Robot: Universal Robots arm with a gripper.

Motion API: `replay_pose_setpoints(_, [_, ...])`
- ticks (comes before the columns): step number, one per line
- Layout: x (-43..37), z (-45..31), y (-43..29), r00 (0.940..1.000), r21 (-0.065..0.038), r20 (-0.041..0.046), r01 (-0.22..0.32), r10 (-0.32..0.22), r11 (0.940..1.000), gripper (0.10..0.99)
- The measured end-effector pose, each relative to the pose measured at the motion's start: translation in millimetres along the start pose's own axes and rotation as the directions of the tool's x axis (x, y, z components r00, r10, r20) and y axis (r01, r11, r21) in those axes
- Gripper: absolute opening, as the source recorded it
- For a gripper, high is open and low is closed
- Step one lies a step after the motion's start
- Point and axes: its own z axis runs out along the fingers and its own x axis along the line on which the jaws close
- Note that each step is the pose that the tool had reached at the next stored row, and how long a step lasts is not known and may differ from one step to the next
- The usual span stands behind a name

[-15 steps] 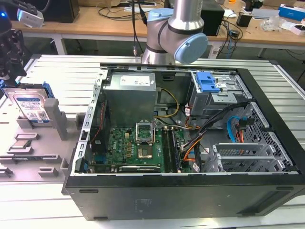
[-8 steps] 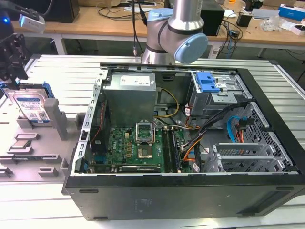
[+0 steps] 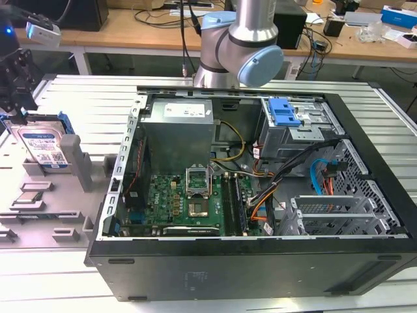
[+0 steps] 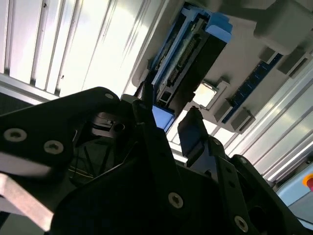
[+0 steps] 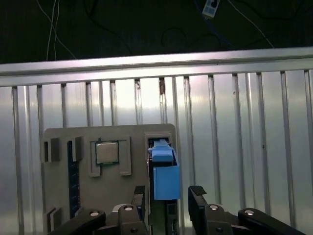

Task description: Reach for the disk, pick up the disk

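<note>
Ribbed aluminium table (image 3: 85,91), with an opened computer case (image 3: 247,261). On the grey fixture tray (image 3: 62,195) at the exterior view's left, the disk (image 3: 44,145) stands on edge in a slot. We judge the reach nearly complete: the gripper (image 5: 168,193) hangs over it, jaws released, straddling its blue bracket without contact. A firm grasp calls for a centred descent.
</note>
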Motion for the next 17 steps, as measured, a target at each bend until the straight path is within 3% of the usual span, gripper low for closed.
replay_pose_setpoints(4, [-1.9,7.6,7.6,1.0000,0.000,-0.0001,0.002,-0.002,1.0000,0.482])
replay_pose_setpoints(10, [-1.9,19.1,7.6,0.9998,0.000,-0.0028,0.021,-0.021,0.9998,0.482])
replay_pose_setpoints(13, [-1.5,23.2,7.6,0.9993,0.001,-0.0150,0.034,-0.034,0.9994,0.482])
replay_pose_setpoints(17, [-1.2,28.9,7.5,0.9989,0.001,-0.0191,0.044,-0.044,0.9990,0.482])
